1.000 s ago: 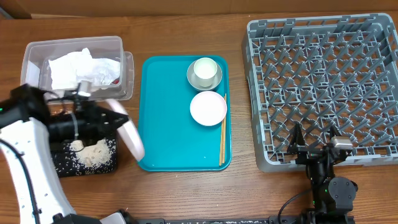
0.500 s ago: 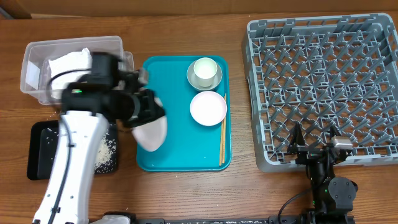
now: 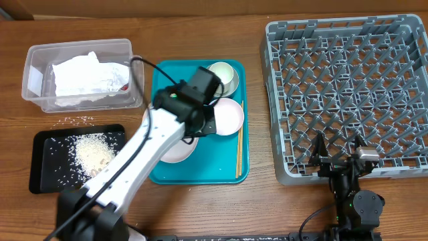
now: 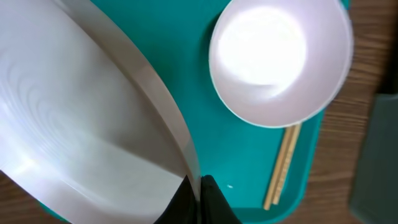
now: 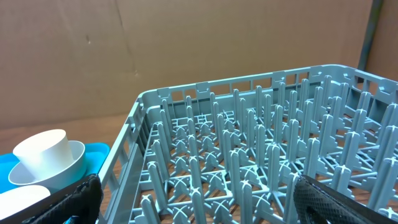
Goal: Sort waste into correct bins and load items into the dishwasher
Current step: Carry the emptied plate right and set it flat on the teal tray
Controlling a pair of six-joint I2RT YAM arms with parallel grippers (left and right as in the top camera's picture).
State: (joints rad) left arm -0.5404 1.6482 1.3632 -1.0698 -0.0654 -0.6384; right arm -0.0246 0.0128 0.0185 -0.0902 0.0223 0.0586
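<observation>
My left gripper point(image 3: 201, 125) point(image 4: 199, 198) is shut on the rim of the large white plate point(image 3: 175, 148) point(image 4: 81, 137), which hangs tilted over the teal tray point(image 3: 167, 87). Beside it on the tray are the white bowl point(image 3: 229, 115) point(image 4: 280, 59) and the chopsticks point(image 3: 239, 152) point(image 4: 283, 165). The pale cup point(image 3: 221, 73) point(image 5: 42, 151) stands in the small grey bowl point(image 3: 231, 86). Rice point(image 3: 90, 152) lies in the black tray point(image 3: 40, 167). The napkin point(image 3: 80, 72) and red wrapper point(image 3: 124, 86) are in the clear tub point(image 3: 32, 63). My right gripper point(image 3: 340, 155) point(image 5: 211, 208) is open at the grey rack's point(image 3: 348, 80) point(image 5: 249, 155) near edge.
A few loose rice grains point(image 3: 79, 121) lie on the wooden table between the tub and the black tray. My left arm point(image 3: 127, 167) crosses from the bottom left over the black tray's right end to the teal tray.
My left arm has swung right from over the black tray to over the teal tray, carrying the plate. The rice heap now shows uncovered in the black tray. The right arm is still.
</observation>
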